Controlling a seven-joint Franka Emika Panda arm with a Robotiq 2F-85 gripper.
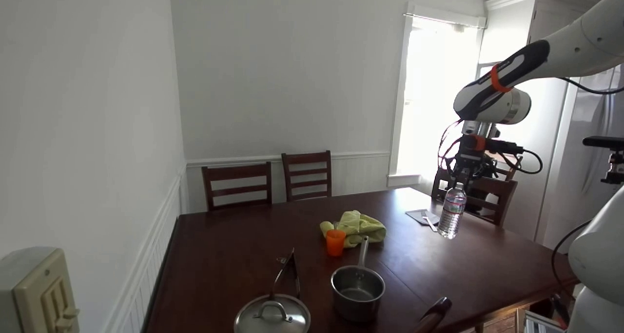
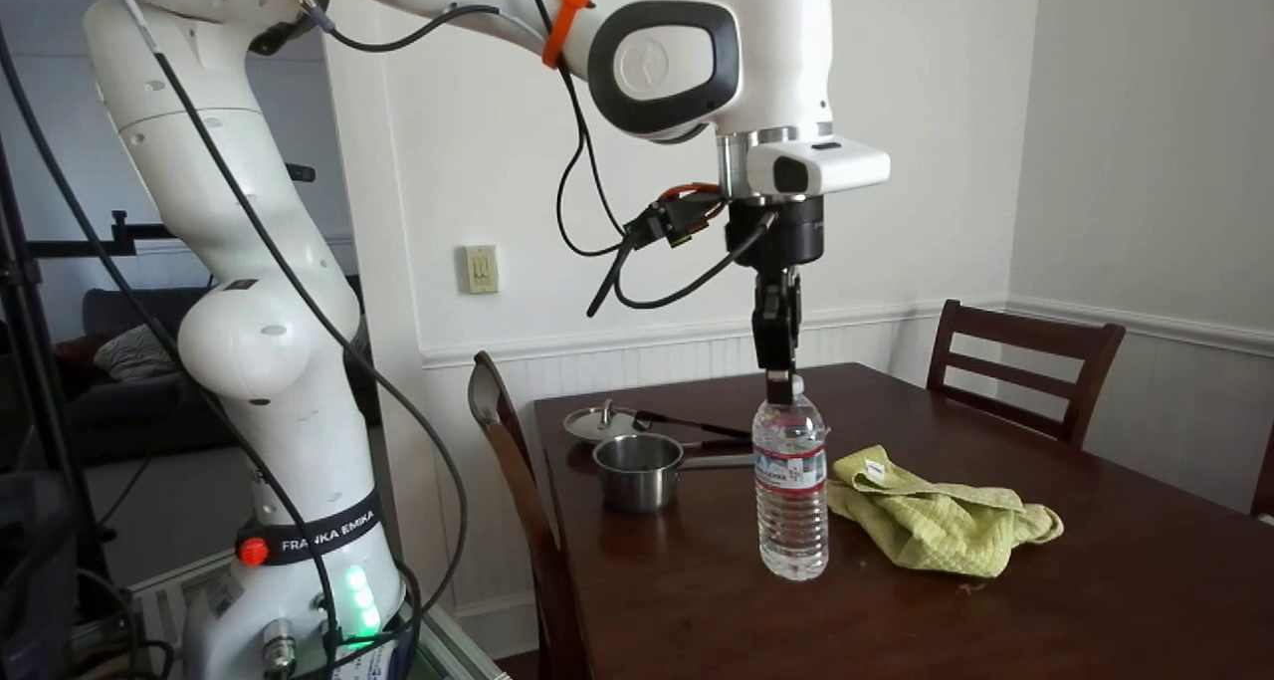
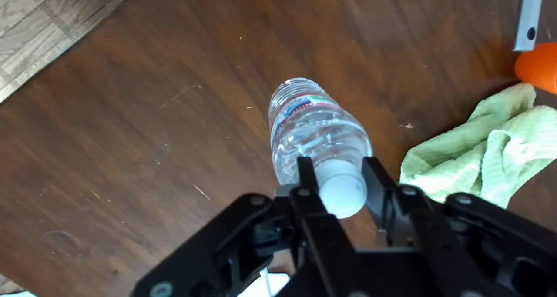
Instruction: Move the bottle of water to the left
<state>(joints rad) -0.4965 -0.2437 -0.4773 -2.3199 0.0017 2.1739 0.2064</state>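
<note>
The bottle of water (image 1: pixel 452 212) is a clear plastic bottle with a red-edged label. It hangs upright in both exterior views and shows again there (image 2: pixel 791 506). In the wrist view the bottle (image 3: pixel 315 127) is seen from above with its white cap between the black fingers. My gripper (image 3: pixel 337 163) is shut on the bottle at its cap and neck. The gripper (image 1: pixel 464 177) points down over the bottle in both exterior views (image 2: pixel 779 386). The base is clear of the dark wooden table (image 1: pixel 234 245).
A green cloth (image 2: pixel 946 521) lies beside the bottle, with an orange cup (image 1: pixel 335 243) by it. A steel pot (image 2: pixel 637 473) and a lid are farther along the table. A napkin with a fork (image 1: pixel 415 218) lies near the bottle. Chairs (image 1: pixel 307 174) surround the table.
</note>
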